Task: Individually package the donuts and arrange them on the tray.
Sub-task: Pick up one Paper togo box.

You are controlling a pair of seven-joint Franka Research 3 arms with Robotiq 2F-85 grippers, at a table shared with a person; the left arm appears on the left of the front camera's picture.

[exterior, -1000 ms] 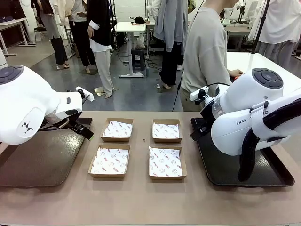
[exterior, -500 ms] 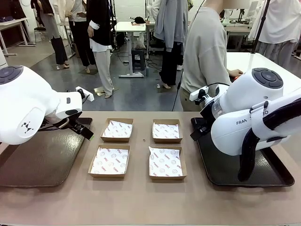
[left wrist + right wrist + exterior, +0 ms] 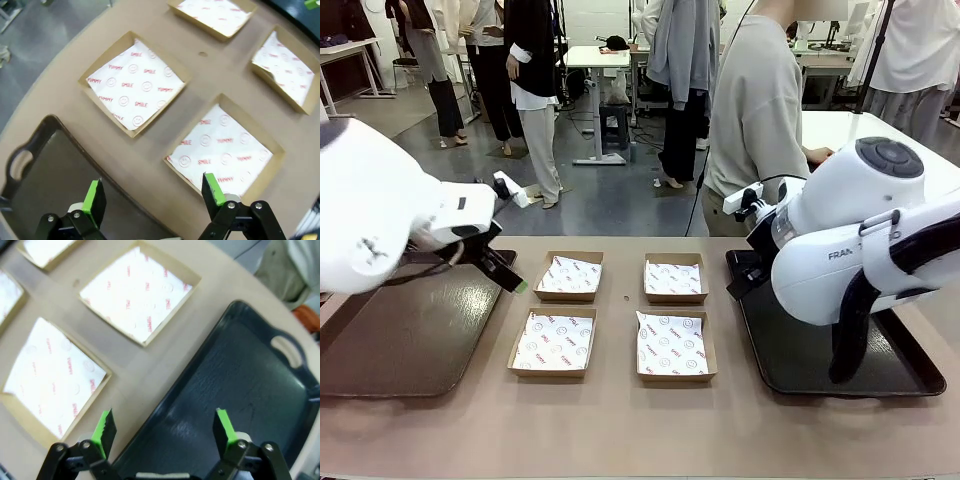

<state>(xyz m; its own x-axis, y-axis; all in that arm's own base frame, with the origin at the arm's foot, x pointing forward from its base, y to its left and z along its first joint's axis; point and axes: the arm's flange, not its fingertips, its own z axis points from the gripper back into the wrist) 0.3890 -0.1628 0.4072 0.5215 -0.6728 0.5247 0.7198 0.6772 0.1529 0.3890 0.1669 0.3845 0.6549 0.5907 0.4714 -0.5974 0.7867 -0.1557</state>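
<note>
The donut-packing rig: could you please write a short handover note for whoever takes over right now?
Left gripper: open, empty, over the inner edge of the left dark tray.
Right gripper: open, empty, over the inner edge of the right dark tray.
Four shallow brown cardboard boxes sit between the trays, holding just printed white paper.
Done: nothing packed.
Left: box every donut, arrange on a tray.

Front: fixed robot-side, facing across table [image 3: 620, 430] at person [image 3: 755, 110]; wrists: close, angled down — overlap with front on paper-lined boxes [image 3: 135, 82] plus own-side tray [image 3: 55, 170].
</note>
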